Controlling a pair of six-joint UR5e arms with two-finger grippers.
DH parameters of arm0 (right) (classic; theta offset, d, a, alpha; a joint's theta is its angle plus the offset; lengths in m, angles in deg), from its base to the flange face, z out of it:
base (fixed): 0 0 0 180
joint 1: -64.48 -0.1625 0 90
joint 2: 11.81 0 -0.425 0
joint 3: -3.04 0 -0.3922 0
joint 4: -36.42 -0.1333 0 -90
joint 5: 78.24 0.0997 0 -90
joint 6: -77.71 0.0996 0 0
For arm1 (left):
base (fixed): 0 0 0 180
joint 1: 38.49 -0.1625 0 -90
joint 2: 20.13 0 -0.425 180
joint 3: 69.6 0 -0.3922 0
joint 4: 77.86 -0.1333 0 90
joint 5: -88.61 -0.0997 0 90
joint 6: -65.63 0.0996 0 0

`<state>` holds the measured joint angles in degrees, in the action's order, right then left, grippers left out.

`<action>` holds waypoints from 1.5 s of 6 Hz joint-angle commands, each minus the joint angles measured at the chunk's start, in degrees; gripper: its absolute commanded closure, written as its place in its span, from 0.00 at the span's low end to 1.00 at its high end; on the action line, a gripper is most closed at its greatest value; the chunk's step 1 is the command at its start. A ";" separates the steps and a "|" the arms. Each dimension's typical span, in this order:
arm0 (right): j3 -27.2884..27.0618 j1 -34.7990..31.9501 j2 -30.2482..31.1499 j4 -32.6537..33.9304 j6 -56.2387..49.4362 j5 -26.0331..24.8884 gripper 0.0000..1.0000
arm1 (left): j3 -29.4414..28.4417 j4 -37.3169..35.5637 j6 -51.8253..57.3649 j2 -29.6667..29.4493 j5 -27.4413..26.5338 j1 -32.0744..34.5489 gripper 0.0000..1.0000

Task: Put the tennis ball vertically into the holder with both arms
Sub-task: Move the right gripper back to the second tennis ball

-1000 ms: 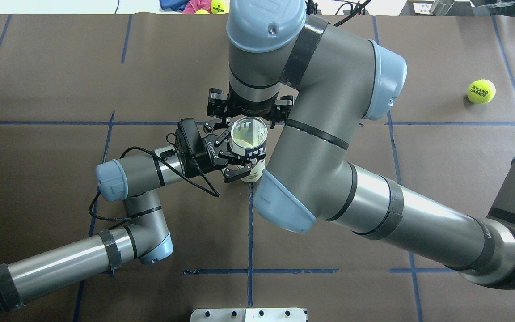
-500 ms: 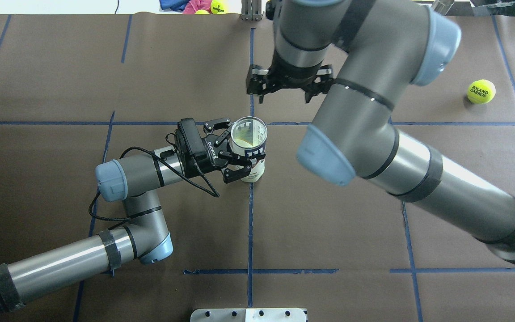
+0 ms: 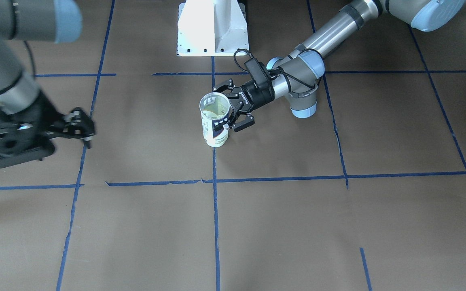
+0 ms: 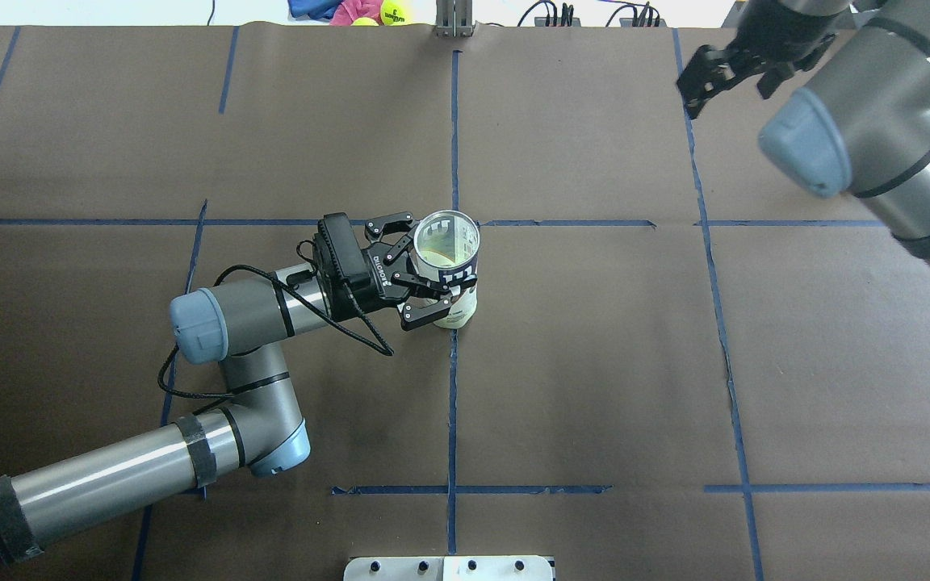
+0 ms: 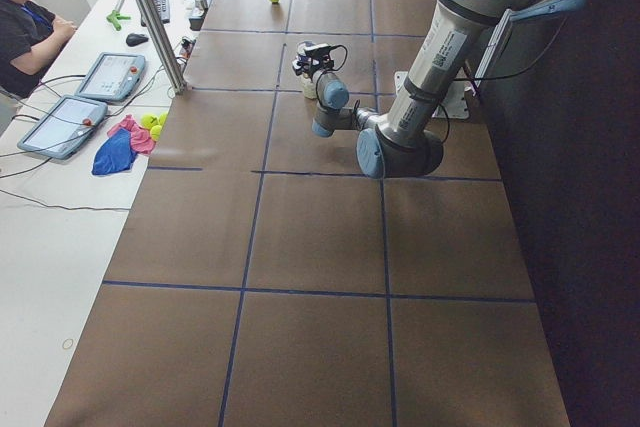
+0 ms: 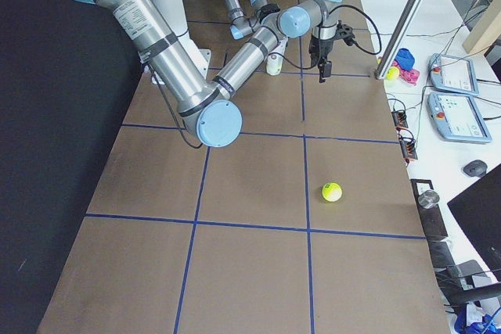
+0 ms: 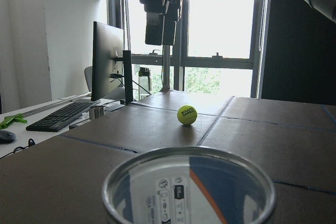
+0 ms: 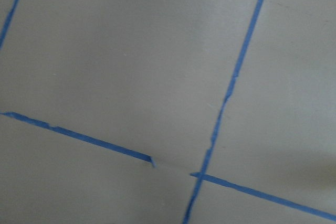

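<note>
The holder (image 4: 450, 270), a clear can with a navy and white label, is held upright above mid-table, and a yellow-green tint shows inside it (image 3: 214, 107). My left gripper (image 4: 431, 268) reaches in level from the left and is shut on its side (image 3: 225, 108). The left wrist view shows the holder's open rim (image 7: 189, 153) below the camera. My right gripper (image 4: 738, 74) is open and empty, high over the far right of the table, well away from the holder (image 6: 274, 64). A tennis ball (image 6: 332, 192) lies on the table at the right and also shows in the left wrist view (image 7: 187, 115).
The white pedestal base (image 3: 212, 28) stands at the robot's edge of the table. Blue tape lines (image 8: 226, 98) cross the brown cover. A side desk along the far edge holds tablets (image 5: 110, 77), coloured cloth and spare balls (image 4: 392, 10). An operator (image 5: 25, 17) sits there.
My right arm has swung away from just over the holder's mouth to the far right, still open. The left gripper and the holder have not moved.
</note>
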<state>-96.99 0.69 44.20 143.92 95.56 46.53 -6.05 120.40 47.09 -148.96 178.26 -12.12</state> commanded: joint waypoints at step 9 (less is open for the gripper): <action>36.13 -6.71 11.32 -38.77 -24.71 1.46 0.00 | 0.44 -0.07 0.00 0.07 0.00 0.09 0.20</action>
<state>-61.28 -7.29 55.56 105.21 70.82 48.92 -5.62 120.34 47.11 -148.89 178.23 -12.03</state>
